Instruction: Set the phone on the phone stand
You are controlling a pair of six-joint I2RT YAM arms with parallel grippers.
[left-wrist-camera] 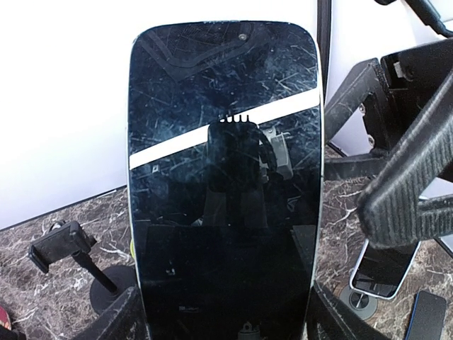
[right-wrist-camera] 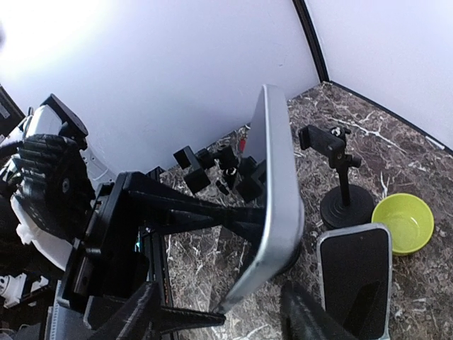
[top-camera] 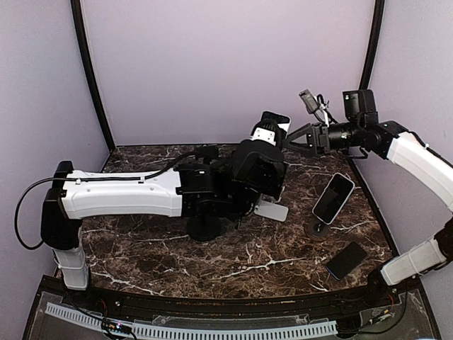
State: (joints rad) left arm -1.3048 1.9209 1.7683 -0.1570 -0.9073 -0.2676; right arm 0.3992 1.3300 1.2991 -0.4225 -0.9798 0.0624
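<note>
A black-screened phone point(left-wrist-camera: 223, 163) with a silver edge point(right-wrist-camera: 277, 191) is held up above the table point(top-camera: 233, 265), upright, with my left gripper point(left-wrist-camera: 223, 322) shut on its lower sides. In the top view it shows at the back centre point(top-camera: 274, 120). My right gripper point(right-wrist-camera: 219, 312) is open, one finger on each side of the phone's near edge with gaps to both; one ribbed fingertip point(left-wrist-camera: 407, 205) shows beside the phone. An empty black phone stand point(left-wrist-camera: 71, 248) point(right-wrist-camera: 338, 173) stands on the table beyond, its base point(top-camera: 204, 227) partly hidden under my left arm.
A second phone point(top-camera: 333, 198) leans on a small round stand point(top-camera: 316, 228) at the right. A dark phone point(top-camera: 346, 260) lies flat near the front right. A pale-edged phone point(right-wrist-camera: 354, 276) lies beside a green bowl point(right-wrist-camera: 403, 223). Purple walls close in the table.
</note>
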